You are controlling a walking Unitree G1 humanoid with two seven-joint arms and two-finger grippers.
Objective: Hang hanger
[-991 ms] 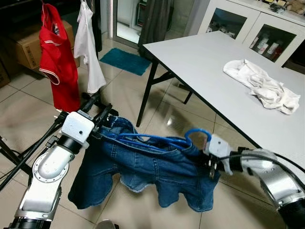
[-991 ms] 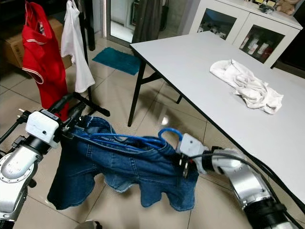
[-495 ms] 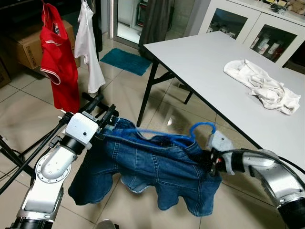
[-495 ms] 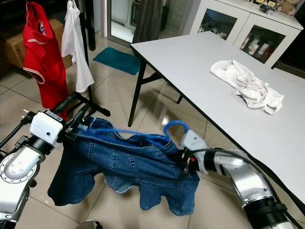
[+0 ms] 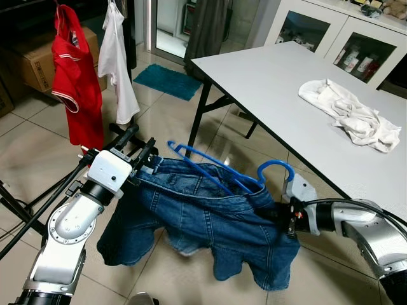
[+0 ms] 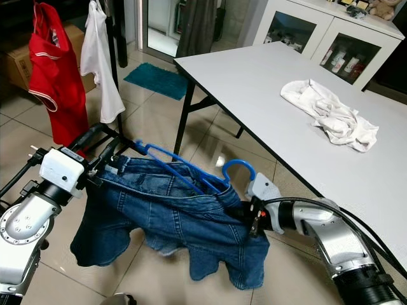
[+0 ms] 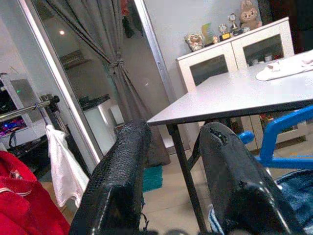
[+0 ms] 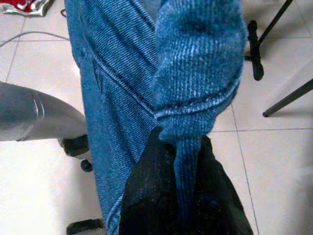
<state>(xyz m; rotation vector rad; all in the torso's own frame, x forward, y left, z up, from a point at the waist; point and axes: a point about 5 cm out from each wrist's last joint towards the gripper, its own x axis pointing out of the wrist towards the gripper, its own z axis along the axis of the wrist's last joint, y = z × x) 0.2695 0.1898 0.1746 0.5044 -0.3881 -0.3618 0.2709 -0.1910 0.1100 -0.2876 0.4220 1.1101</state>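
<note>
Left eye view: denim shorts (image 5: 203,222) stretched between left pincer (image 5: 147,160) and right pincer (image 5: 283,219), only the right one pinching a waistband end, likely to steady blue hanger (image 5: 219,171) poking up between them, unhung.

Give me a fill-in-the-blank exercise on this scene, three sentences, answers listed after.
1. The denim shorts are between the two grippers, and the hanger poking out of their waistband is coloured ____.
2. The right gripper is shut on the ____ of the shorts.
3. The crumpled white cloth lies on the ____.

Missing words: blue; waistband; table
</note>
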